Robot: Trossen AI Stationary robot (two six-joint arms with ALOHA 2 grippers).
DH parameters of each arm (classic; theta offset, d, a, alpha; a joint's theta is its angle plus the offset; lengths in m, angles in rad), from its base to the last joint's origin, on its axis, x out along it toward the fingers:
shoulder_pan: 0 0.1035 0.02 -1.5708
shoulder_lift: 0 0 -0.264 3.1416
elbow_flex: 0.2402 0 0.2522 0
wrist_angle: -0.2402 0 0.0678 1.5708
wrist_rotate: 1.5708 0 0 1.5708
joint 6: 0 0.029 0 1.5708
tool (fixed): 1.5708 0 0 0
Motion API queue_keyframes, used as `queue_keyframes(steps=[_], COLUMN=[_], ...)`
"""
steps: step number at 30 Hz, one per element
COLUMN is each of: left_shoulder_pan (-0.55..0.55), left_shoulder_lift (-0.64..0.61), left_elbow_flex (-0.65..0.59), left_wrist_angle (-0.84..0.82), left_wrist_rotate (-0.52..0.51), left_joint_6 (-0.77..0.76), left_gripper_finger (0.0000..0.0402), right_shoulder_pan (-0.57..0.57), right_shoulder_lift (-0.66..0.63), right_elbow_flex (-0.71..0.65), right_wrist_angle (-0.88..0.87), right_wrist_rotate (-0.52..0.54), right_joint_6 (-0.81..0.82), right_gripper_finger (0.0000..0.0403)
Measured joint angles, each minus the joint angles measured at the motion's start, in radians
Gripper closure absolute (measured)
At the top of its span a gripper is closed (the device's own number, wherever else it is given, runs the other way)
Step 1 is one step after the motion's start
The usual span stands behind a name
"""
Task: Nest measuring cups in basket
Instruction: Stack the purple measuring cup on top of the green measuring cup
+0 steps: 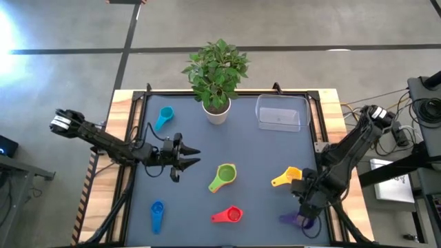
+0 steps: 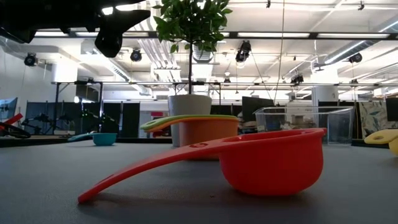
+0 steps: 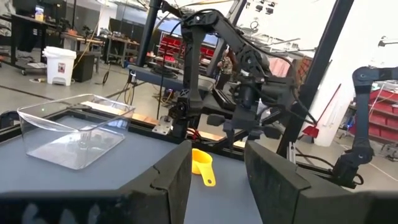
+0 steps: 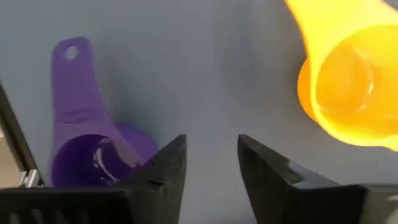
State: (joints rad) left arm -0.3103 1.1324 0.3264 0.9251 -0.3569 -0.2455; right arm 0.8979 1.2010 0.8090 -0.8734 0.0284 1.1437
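The left arm reaches in from the table's left edge, and the left gripper (image 1: 187, 157) hovers over the dark mat with its fingers spread and nothing between them. Behind the arm, near the far left of the mat, lies the light blue measuring cup (image 1: 165, 116). In front of it, toward the near edge, lies the dark blue measuring cup (image 1: 157, 213) with its handle pointing at the near edge.

Just right of the left gripper sits the green measuring cup (image 1: 224, 176), nested in an orange measuring cup (image 2: 209, 134) that shows below it in the low view. Nearer the front edge lies the red measuring cup (image 1: 230, 215), handle to the left; it fills the foreground of the low view. At the far middle of the table stands a potted plant in a white pot (image 1: 216, 110).

Right of the pot, at the far right of the mat, rests the clear basket (image 1: 281, 112), with no cup in it. The yellow measuring cup (image 1: 287, 177) lies well in front of the basket, near the right arm. The right gripper (image 1: 306, 200) hangs low over the mat between the yellow cup and the purple measuring cup (image 4: 84, 152), its fingers parted and holding nothing. The purple cup lies at the near right corner, partly under the arm in the high view.
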Motion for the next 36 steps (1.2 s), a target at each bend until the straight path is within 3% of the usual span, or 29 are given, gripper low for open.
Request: queue_keyframes(steps=[7,12,18,28,32,36], left_shoulder_pan=[0.000,0.000,0.000,0.000,0.000,0.000], left_shoulder_lift=[0.000,0.004,0.011,0.011,0.011,0.011], left_elbow_flex=[0.000,0.000,0.000,0.000,0.000,0.000], left_wrist_angle=[0.002,0.002,0.002,0.010,0.010,0.010], left_wrist_rotate=[0.000,0.000,0.000,0.000,0.000,0.000], left_joint_6=[-0.004,-0.004,-0.019,-0.026,-0.026,-0.034], left_gripper_finger=[0.0270,0.0270,0.0270,0.0270,0.0270,0.0270], right_shoulder_pan=[0.037,0.093,0.160,0.196,0.196,0.195], right_shoulder_lift=[0.071,0.071,0.093,0.191,0.225,0.238], right_elbow_flex=[0.037,0.040,0.040,0.039,0.039,0.038], right_wrist_angle=[0.043,0.057,0.069,0.078,0.079,0.078], right_wrist_rotate=[-0.037,-0.032,0.046,0.014,-0.011,-0.009], right_joint_6=[0.012,0.103,0.179,0.251,0.217,0.171], right_gripper_finger=[0.0231,0.0234,0.0239,0.0240,0.0264,0.0324])
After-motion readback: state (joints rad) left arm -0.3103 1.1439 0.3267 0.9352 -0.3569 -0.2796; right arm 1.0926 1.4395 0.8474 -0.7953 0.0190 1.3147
